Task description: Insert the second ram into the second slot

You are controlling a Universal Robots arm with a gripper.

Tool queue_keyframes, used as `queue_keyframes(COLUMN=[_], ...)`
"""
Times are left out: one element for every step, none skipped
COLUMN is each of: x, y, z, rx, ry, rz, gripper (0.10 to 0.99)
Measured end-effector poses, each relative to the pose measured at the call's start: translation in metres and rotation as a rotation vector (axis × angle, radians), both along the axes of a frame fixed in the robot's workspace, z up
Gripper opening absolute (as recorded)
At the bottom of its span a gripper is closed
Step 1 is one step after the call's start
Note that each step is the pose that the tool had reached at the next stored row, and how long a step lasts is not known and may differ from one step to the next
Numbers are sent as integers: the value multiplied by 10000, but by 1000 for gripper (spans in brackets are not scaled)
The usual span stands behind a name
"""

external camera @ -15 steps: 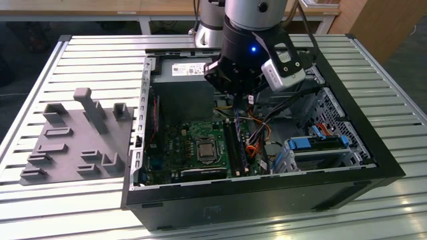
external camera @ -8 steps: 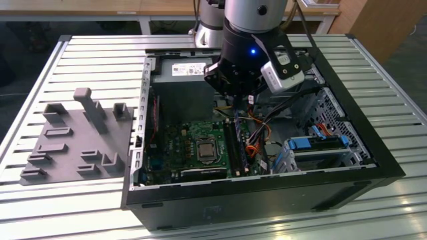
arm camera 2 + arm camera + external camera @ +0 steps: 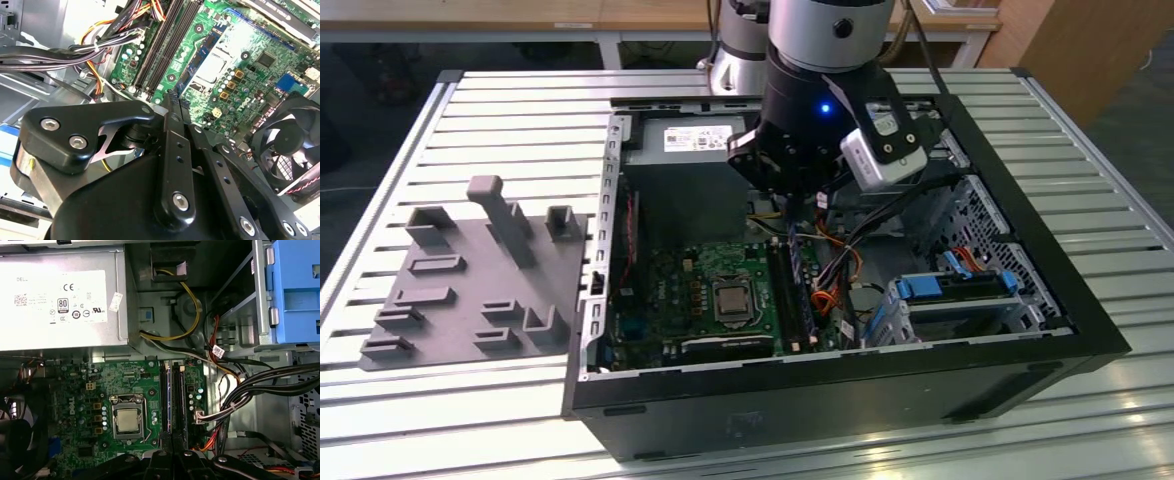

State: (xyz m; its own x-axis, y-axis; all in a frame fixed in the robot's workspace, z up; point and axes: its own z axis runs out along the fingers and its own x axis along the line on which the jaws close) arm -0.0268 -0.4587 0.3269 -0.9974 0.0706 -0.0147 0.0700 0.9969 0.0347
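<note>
My gripper [image 3: 781, 208] hangs inside the open computer case [image 3: 1067, 330], over the back end of the two long memory slots [image 3: 787, 290] on the green motherboard [image 3: 707, 285]. Its fingertips [image 3: 173, 97] are closed on a thin memory stick held between them. Both wrist views show the slots [image 3: 172, 400] running side by side just beyond the fingertips. The held stick shows as a thin bluish strip [image 3: 167, 400] along one slot. I cannot tell whether this strip is the second ram. The slot beside it [image 3: 181, 400] looks dark.
A grey fixture plate [image 3: 467, 285] with upright pegs lies at the exterior view's left on the slatted table. Inside the case are the power supply [image 3: 60, 300], cable bundles [image 3: 270, 385], a fan [image 3: 290, 145], the processor socket [image 3: 128, 421] and light-blue drive-bay latches [image 3: 947, 285].
</note>
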Motion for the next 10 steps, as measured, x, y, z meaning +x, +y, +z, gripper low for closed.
queue_keyframes(x=[-1,0,0,0,0,0,0,0,0,0], y=[-1,-1,-2,-3,-3,-3,-3,-3,-3,-3], z=[-7,-14,-22,-30,-39,-48,-58,-67,-76,-86], rx=[0,0,0,0,0,1,1,0,0,0], ry=[0,0,0,0,2,3,5,7,10,16], rz=[12,23,35,46,59,73,84,91,94,96], gripper=[118,118,118,118,118,118,118,118,118,118])
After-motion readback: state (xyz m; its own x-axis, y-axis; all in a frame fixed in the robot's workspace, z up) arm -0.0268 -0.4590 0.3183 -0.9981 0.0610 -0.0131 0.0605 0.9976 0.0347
